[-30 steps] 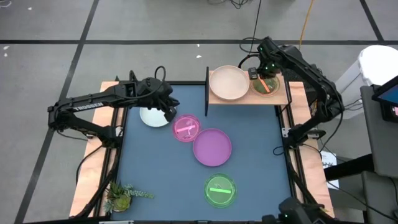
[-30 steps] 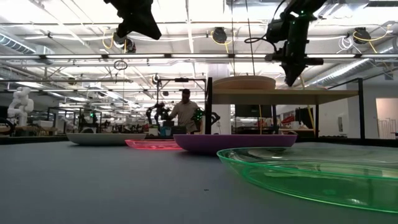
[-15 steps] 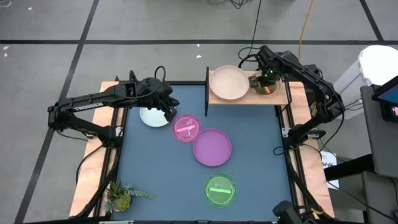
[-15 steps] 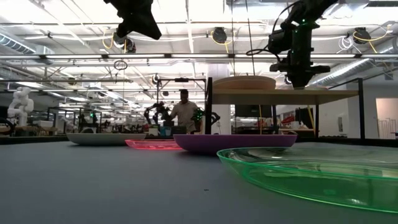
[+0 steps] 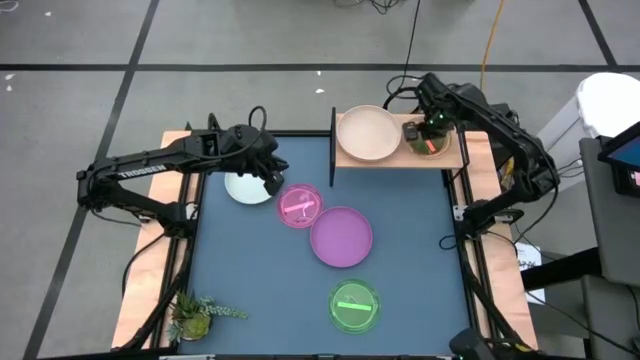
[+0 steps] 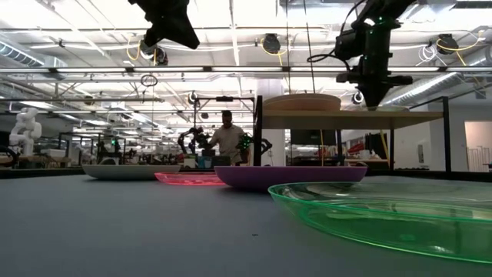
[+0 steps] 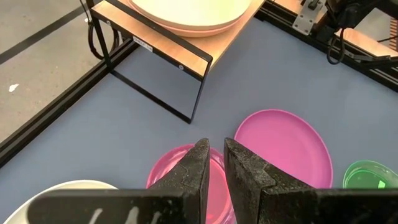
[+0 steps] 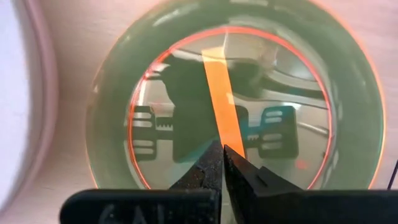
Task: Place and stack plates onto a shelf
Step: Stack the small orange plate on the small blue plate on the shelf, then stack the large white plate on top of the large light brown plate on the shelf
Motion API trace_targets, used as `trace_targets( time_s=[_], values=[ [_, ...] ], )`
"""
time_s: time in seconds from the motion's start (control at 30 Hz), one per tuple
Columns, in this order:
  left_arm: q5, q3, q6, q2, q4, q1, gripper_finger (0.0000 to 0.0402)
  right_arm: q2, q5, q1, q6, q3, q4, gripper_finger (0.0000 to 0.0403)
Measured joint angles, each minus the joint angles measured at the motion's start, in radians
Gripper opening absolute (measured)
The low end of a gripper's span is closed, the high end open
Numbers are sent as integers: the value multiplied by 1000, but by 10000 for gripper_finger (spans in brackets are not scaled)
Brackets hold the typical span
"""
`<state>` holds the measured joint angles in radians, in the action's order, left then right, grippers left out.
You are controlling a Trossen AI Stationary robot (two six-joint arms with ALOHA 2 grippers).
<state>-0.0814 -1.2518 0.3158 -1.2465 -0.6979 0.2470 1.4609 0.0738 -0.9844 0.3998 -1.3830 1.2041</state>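
Stacking on shelf (image 5: 455, 158): right gripper (image 8: 222, 151), shut and empty, hovers over orange plate (image 8: 230, 99) nested in teal. Next, probably pink plate (image 5: 300, 206) (left gripper (image 7: 214, 155), nearly closed, empty, poised above).

Dark table top (image 5: 250, 290), centre frame: white plate (image 5: 244, 189), pink plate (image 5: 299, 206), purple plate (image 5: 342, 236), green plate (image 5: 355, 305). Shelf (image 5: 455, 155), upper right: cream plate (image 5: 365, 134), orange-and-teal stack (image 5: 426, 143).
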Motion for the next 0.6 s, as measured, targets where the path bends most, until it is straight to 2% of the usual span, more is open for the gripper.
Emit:
trace_targets(
  time_s=[0.17, 0.3, 0.6],
  values=[
    [0, 0, -7, 0, 0, 0, 53, -40, -7, 3, 8, 0, -21, 0],
    [0, 0, 1, 0, -1, 0, 53, -105, -77, 16, 15, 0, -20, 0],
    [1, 0, 71, -43, -48, 25, 53, -268, -106, 120, 120, -1, -22, 0]
  ],
)
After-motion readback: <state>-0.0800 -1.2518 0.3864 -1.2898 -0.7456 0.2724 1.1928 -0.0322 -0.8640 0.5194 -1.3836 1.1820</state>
